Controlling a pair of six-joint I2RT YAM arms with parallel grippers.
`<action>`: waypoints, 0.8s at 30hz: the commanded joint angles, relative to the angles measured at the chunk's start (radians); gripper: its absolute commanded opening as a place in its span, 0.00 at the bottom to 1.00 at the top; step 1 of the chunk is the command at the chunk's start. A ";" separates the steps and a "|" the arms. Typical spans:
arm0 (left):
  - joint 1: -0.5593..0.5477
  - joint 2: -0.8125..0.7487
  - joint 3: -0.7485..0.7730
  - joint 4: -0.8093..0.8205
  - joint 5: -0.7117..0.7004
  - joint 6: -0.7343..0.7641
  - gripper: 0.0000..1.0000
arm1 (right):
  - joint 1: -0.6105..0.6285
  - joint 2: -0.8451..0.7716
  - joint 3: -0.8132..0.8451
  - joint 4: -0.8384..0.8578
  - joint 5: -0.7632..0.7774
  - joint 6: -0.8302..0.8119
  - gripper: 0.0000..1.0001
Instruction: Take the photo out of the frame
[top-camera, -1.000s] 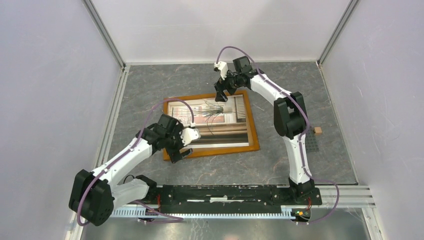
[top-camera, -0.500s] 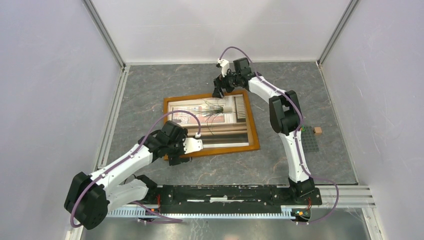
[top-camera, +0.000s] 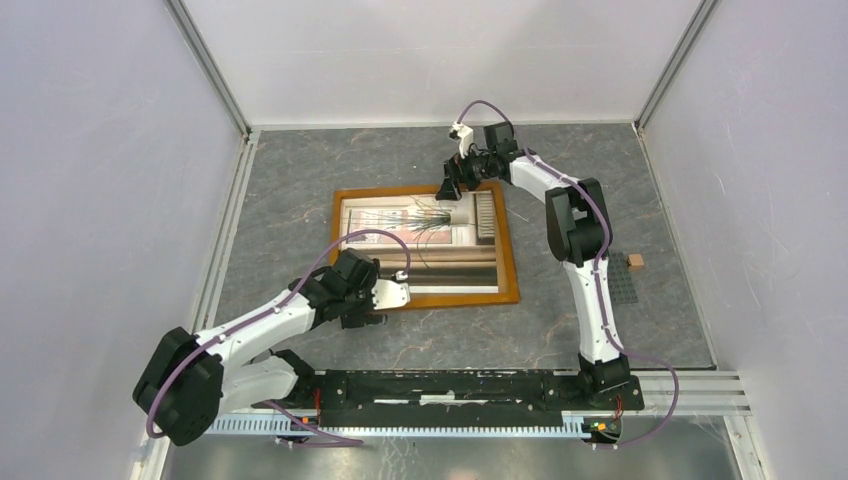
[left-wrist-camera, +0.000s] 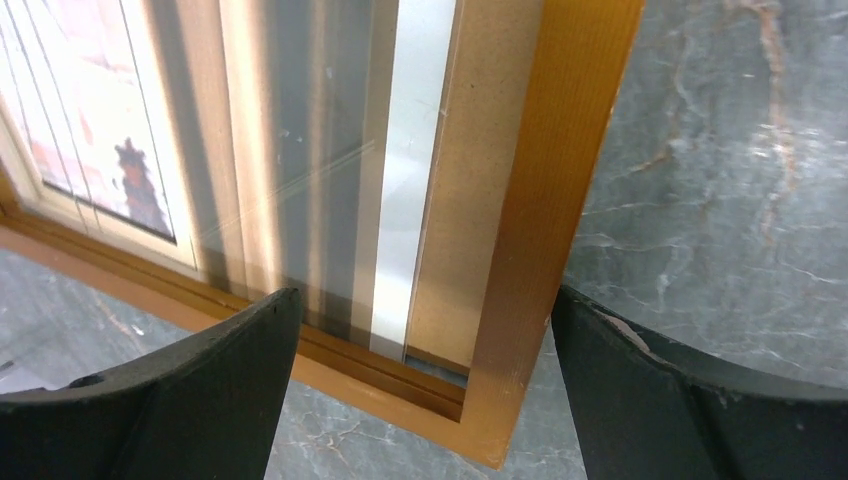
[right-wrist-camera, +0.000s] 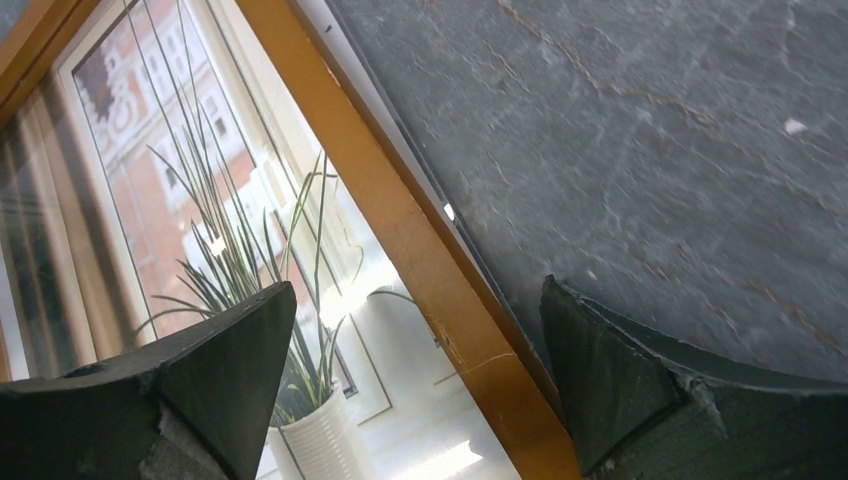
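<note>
A large rectangular picture frame with narrow orange-brown wooden moulding (top-camera: 508, 240) lies flat near the middle of the grey marbled surface (top-camera: 600, 180), face up. The rectangular photo of a window, brown curtains, a spiky green potted plant and a red brick building (top-camera: 425, 240) sits inside it.

The left pincer (left-wrist-camera: 420, 310) hangs over the frame's corner that points toward the near-left corner of the surface. Its jaws are apart with that corner between them, and I cannot tell whether they touch the wood. In the left wrist view, a strip of plain brown board shows between the print's white margin and the moulding.

The right pincer (right-wrist-camera: 418, 295) is at the frame side facing the far edge. Its jaws are spread wide, one over the print and one over bare surface.

A small grey studded baseplate (top-camera: 622, 285) and a small tan block (top-camera: 634, 261) lie near the right edge.
</note>
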 joint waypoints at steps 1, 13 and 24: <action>-0.003 0.057 -0.051 0.151 -0.091 0.072 1.00 | -0.026 0.003 -0.085 -0.221 0.006 -0.039 0.98; 0.102 0.208 0.010 0.303 -0.151 0.039 1.00 | -0.101 -0.152 -0.363 -0.285 -0.026 -0.126 0.98; 0.229 0.404 0.245 0.291 -0.121 -0.077 1.00 | -0.101 -0.408 -0.800 -0.106 -0.082 -0.020 0.98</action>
